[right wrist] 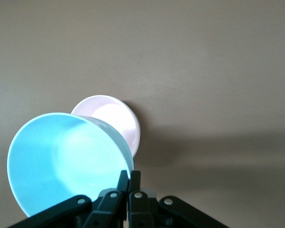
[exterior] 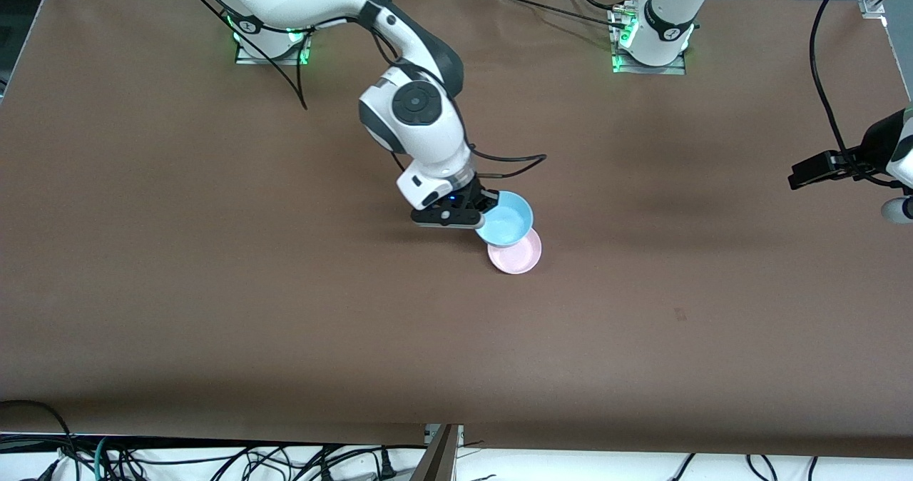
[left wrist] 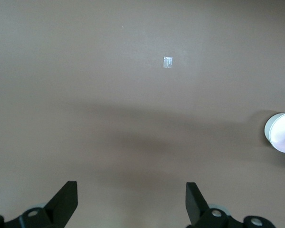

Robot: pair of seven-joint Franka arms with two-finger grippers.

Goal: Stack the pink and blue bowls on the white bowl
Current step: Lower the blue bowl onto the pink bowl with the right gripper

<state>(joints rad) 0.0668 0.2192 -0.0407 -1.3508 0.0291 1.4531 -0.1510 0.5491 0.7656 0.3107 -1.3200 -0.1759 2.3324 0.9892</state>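
My right gripper (right wrist: 129,173) is shut on the rim of the light blue bowl (right wrist: 61,161) and holds it tilted in the air. In the front view the blue bowl (exterior: 506,223) hangs over the farther edge of the pale pink bowl (exterior: 516,254), which sits upright mid-table. The pink bowl (right wrist: 111,116) shows a whitish outer wall. Whether that wall belongs to the white bowl beneath it, I cannot tell. My left gripper (left wrist: 131,187) is open and empty above bare table at the left arm's end, with the pink bowl (left wrist: 281,133) at the edge of its view.
The brown table cover (exterior: 214,288) spreads wide around the bowls. A small square of tape (left wrist: 168,61) lies on it near the left arm. The left arm (exterior: 881,156) waits at its end of the table. Cables hang along the front edge.
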